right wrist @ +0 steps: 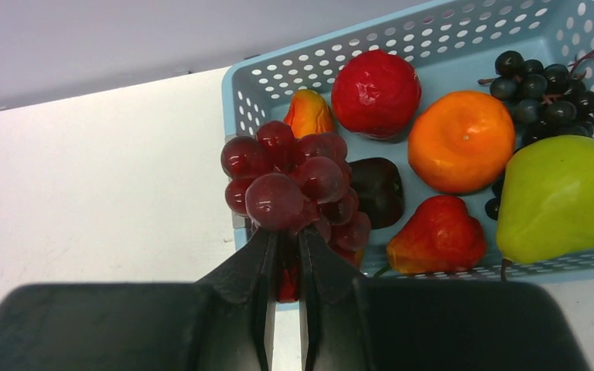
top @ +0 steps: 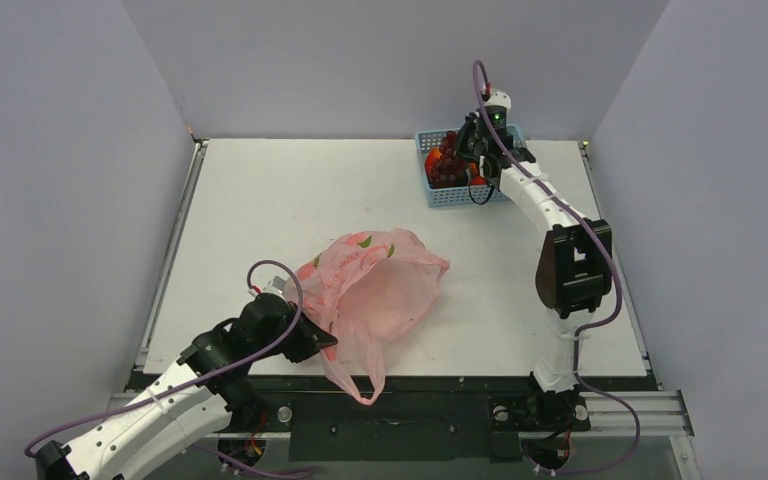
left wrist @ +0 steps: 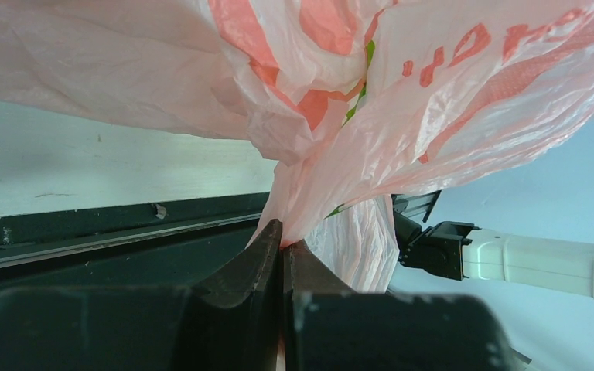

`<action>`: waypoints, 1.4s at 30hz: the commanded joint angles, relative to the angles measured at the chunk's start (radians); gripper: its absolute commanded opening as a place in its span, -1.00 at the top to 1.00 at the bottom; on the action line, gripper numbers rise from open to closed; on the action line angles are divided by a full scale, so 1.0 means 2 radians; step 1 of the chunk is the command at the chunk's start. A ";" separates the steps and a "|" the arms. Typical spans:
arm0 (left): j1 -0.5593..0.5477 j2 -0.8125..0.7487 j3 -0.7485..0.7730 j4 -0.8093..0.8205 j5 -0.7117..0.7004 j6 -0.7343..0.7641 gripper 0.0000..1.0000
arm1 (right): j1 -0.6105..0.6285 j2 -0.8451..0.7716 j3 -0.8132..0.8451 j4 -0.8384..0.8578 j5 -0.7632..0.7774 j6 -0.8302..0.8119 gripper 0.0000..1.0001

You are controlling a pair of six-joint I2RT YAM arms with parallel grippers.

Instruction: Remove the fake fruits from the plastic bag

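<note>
Pinching a fold of the pink bag, the left fingers are pressed together with the thin plastic caught between their tips. Beyond those tips the bag billows upward, crumpled and translucent, with red and green print. From above, the bag lies on the white surface just ahead of the left fingers, and one loop handle trails over the near edge. Well apart from it, the right fingers stand narrow, closed on the base of the red grapes. The bunch juts out just past their tips, over the left wall of a light blue basket. Whether the bunch touches that wall cannot be told. Directly behind the grapes sits a dark fruit. Farther beyond the tips and to their right, inside the basket, lie a red fruit, an orange, black grapes and a green pear. From above, the right fingers hang over the basket at the far side of the surface.
</note>
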 commanded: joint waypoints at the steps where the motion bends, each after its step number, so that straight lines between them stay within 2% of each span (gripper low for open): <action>1: -0.002 0.001 0.004 0.007 0.003 -0.008 1.00 | -0.010 0.031 0.032 0.037 0.004 0.017 1.00; 5: -0.003 -0.001 0.011 0.004 0.002 -0.006 1.00 | -0.024 0.062 0.051 0.025 0.033 0.018 0.99; 9: -0.003 -0.003 0.026 -0.011 -0.001 -0.003 1.00 | -0.038 0.102 0.098 -0.012 0.032 0.011 0.84; 11: -0.003 -0.004 0.036 -0.018 -0.002 -0.002 1.00 | -0.042 0.114 0.113 -0.025 0.030 0.006 0.66; 15: -0.002 0.002 0.074 -0.037 -0.014 0.002 1.00 | -0.043 0.122 0.142 -0.057 0.029 -0.014 0.10; 17: -0.002 0.011 0.097 -0.049 -0.019 0.011 1.00 | -0.042 0.118 0.153 -0.073 0.031 -0.021 -0.06; 22: -0.001 0.055 0.174 -0.112 -0.038 0.056 1.00 | -0.041 0.103 0.195 -0.150 0.054 -0.026 -0.30; 25: 0.007 0.098 0.241 -0.139 -0.043 0.104 1.00 | -0.042 0.078 0.189 -0.168 0.054 -0.017 -0.44; 29: 0.019 0.154 0.308 -0.163 -0.037 0.155 1.00 | -0.041 0.043 0.161 -0.175 0.034 -0.005 -0.59; 35: 0.040 0.212 0.377 -0.181 -0.029 0.210 1.00 | -0.039 -0.029 0.098 -0.181 0.012 0.026 -0.64; 39: 0.043 0.217 0.372 -0.171 -0.009 0.219 1.00 | -0.031 -0.079 0.058 -0.182 0.003 0.040 -0.64; 42: 0.043 0.195 0.320 -0.149 0.011 0.205 1.00 | -0.028 -0.111 0.035 -0.190 -0.009 0.040 -0.65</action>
